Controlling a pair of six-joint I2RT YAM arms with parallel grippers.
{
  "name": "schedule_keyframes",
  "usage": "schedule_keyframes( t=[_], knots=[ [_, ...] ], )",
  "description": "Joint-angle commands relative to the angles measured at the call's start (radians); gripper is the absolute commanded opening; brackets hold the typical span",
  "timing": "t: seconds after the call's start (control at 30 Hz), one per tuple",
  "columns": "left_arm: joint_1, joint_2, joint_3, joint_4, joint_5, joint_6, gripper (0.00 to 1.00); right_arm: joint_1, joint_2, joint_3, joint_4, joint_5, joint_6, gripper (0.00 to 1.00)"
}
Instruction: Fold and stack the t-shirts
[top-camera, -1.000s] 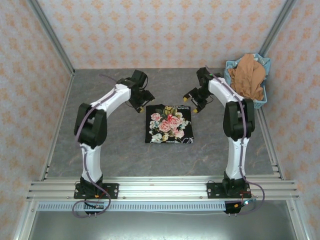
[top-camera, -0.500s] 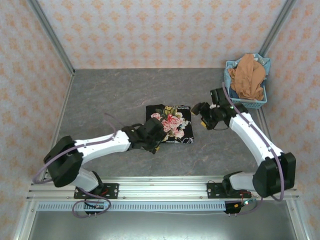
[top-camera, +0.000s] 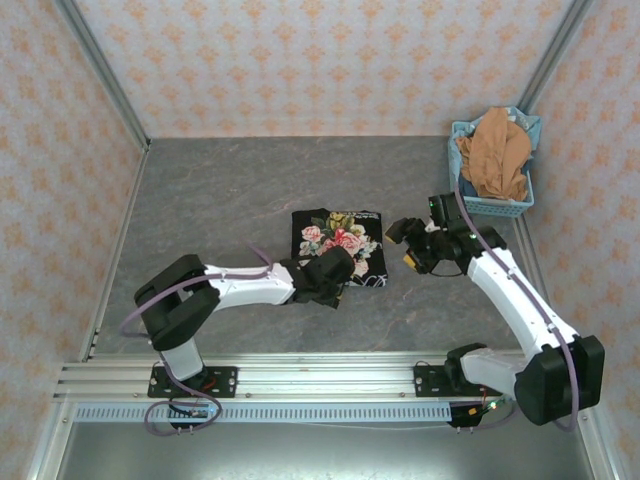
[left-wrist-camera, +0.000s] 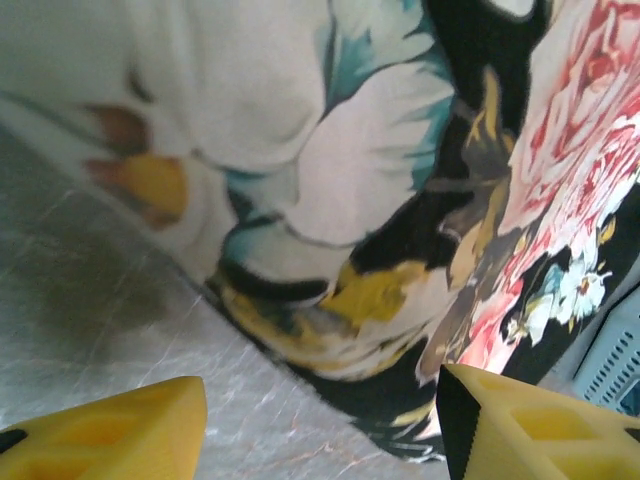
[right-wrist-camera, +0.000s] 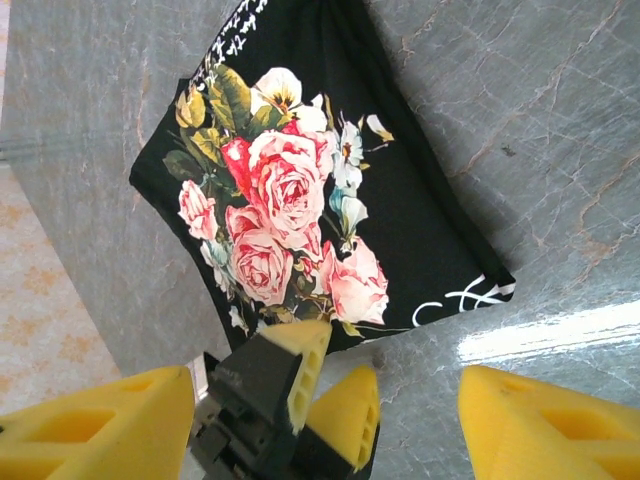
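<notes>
Okay, left claw (top-camera: 335, 288), right claw (top-camera: 404, 246) open and empty; I'd scoop all black t-shirt (top-camera: 340, 238) layers at 6 and 3 o'clock.

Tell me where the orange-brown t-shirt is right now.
In the top external view, the orange-brown t-shirt lies heaped in the light blue basket at the far right corner of the table, beyond the right gripper.
</notes>
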Motion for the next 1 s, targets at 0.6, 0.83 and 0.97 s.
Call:
schedule_keyframes(
  t=[0.6,0.83,0.97],
  knots=[
    [0.476,0.032,-0.019,0.031,-0.001,0.451,0.0,-0.028,-0.08,-0.017,-0.012,0.002,0.027,0.7],
    [0.843,0.073,0.09,-0.072,0.184,0.823,0.0,-0.029,-0.023,0.006,0.073,-0.03,0.021,0.7],
    [0.984,0.201,0.265,-0.156,0.259,1.001,0.0,-0.029,0.038,0.048,0.083,-0.033,0.007,0.69]
  ],
)
